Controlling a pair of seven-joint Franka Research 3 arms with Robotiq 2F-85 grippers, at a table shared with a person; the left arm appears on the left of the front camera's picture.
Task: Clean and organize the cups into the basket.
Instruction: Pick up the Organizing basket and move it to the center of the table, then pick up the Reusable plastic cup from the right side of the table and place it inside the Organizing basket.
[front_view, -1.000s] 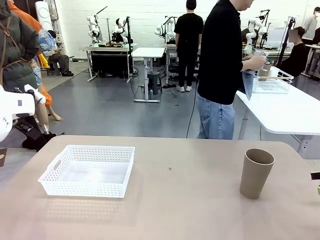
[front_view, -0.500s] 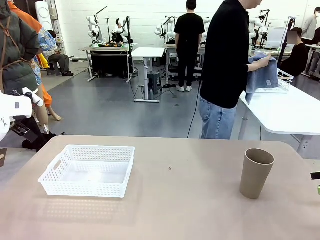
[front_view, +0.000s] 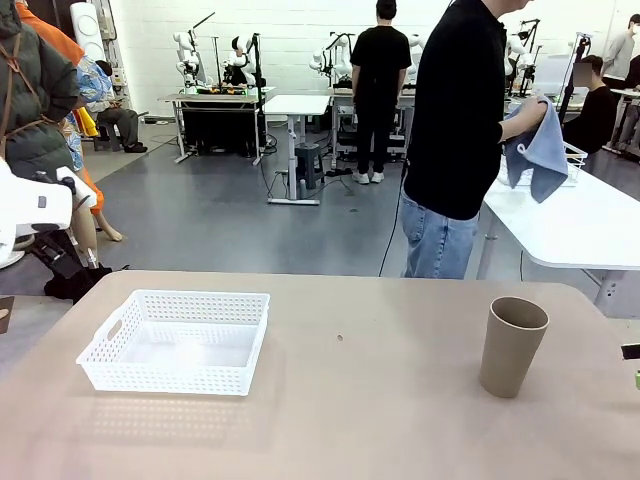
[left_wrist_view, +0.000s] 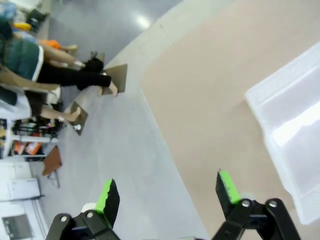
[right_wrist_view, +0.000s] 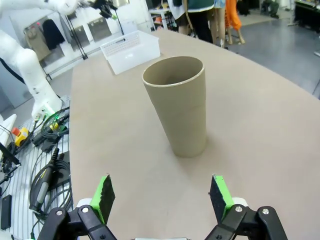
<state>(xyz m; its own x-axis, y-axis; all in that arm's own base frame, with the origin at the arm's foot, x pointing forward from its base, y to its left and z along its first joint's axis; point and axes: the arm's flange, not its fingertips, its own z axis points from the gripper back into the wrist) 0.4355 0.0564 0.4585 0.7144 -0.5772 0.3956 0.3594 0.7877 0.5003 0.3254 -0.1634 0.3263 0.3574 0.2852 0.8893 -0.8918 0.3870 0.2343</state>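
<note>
1 kraft brown cup (right_wrist_view: 177, 105) stands upright on the tan table (right_wrist_view: 260, 125), straight ahead of the right gripper (right_wrist_view: 161, 194) and lined up with the gap between its fingers, near but apart from them. Right gripper jaws are spread wide with nothing between the green pads (right_wrist_view: 105, 192). The cup interior looks empty from the right wrist view. The white mesh basket (right_wrist_view: 131, 50) sits well beyond the cup from that gripper, near the far end of the table, and in the front view the basket (front_view: 190, 297) is empty, its floor bare. The left gripper (left_wrist_view: 167, 192) is released too, jaws fully apart and gripping nothing, hanging over the table edge and grey floor; a basket corner (left_wrist_view: 280, 107) lies off to the side of 1 finger, clear of it. Bare table between cup (front_view: 512, 345) and basket, so no obstruction on that line. At the far side a person (front_view: 460, 140) stands turned away toward a white table (front_view: 580, 225), holding a blue cloth (front_view: 540, 145). Cup look: tall, tapered, no handle, rolled rim, plain matte brown wall, narrower at the base, no visible dents.
</note>
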